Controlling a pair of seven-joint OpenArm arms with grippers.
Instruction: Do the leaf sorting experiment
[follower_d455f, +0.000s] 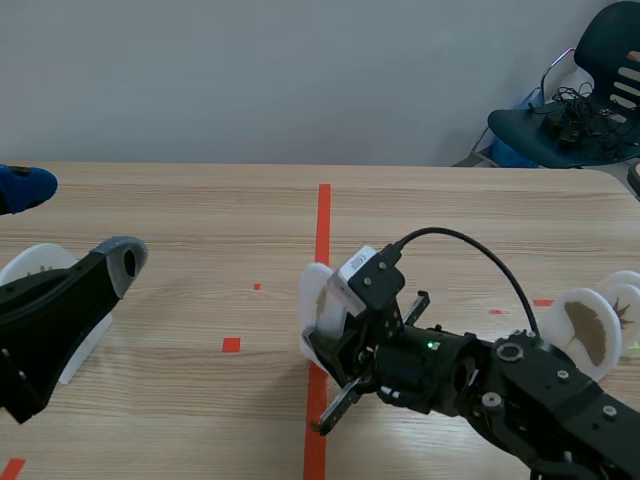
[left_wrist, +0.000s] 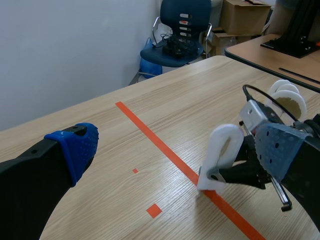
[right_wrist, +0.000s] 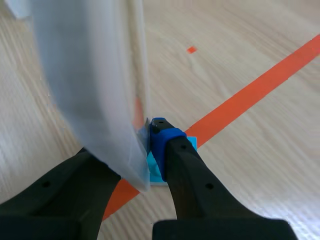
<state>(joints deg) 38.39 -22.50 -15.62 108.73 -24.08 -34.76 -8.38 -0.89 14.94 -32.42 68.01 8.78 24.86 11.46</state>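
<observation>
Gripping a white plastic piece (follower_d455f: 318, 300) by its rim: right arm's fingers (right_wrist: 162, 137), thick and black, closed on it with a blue dotted pad pressed flat against the thin, milky, half-translucent wall. Held upright on edge, long and narrow, with smooth matte sides. Carried just above the pale wood-grain counter (follower_d455f: 200, 230), right over the long orange-red tape line near the middle.

Spread wide apart, well to the left of that piece and touching nothing: left arm's fingers (left_wrist: 75, 145), broad and black, one tipped with a blue dotted pad, the other with a grey one.

Standing upright on the counter at the left, partly hidden under the left arm: a second white piece (follower_d455f: 35, 268) of the same smooth plastic.

Sitting near the counter's right edge, just beside the right arm: overlapping white pieces with rounded ends, with a tan dried leaf (follower_d455f: 590, 335) on the nearest one.

Standing on the floor beyond the far right corner: a dark blue chair (follower_d455f: 590, 90) with a slotted back and a tangle of black cables on its seat.
</observation>
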